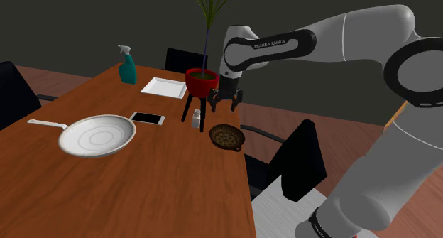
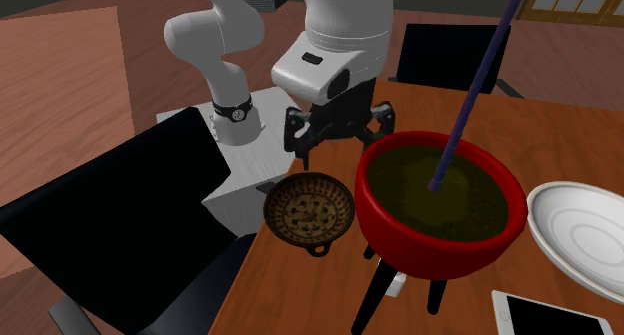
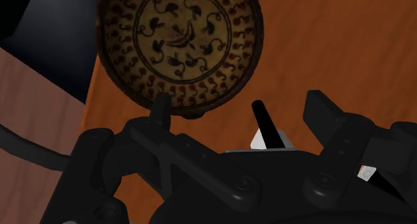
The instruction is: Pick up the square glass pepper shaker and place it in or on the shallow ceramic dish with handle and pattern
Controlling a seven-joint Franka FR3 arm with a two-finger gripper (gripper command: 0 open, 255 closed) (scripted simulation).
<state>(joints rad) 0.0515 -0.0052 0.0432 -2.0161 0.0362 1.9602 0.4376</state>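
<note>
The pepper shaker [image 1: 195,119] is a small pale bottle with a darker cap. It stands on the wooden table between the legs of a plant stand, and its pale body [image 2: 394,283] peeks out under the red pot. The shallow patterned dish with a small handle [image 1: 226,137] [image 2: 309,212] [image 3: 177,45] lies near the table's edge, to the shoulder view's right of the shaker. My gripper [image 1: 225,100] [image 2: 338,131] [image 3: 240,109] hangs open and empty above the dish, beside the pot. A pale bit [image 3: 281,141] behind a black stand leg looks like the shaker.
A red plant pot [image 1: 201,82] [image 2: 440,203] on a black stand rises close beside the gripper. A white pan [image 1: 97,135], a phone [image 1: 148,119], a white tray [image 1: 164,87] and a teal spray bottle [image 1: 128,65] sit further along. Black chairs [image 1: 294,158] flank the table edge.
</note>
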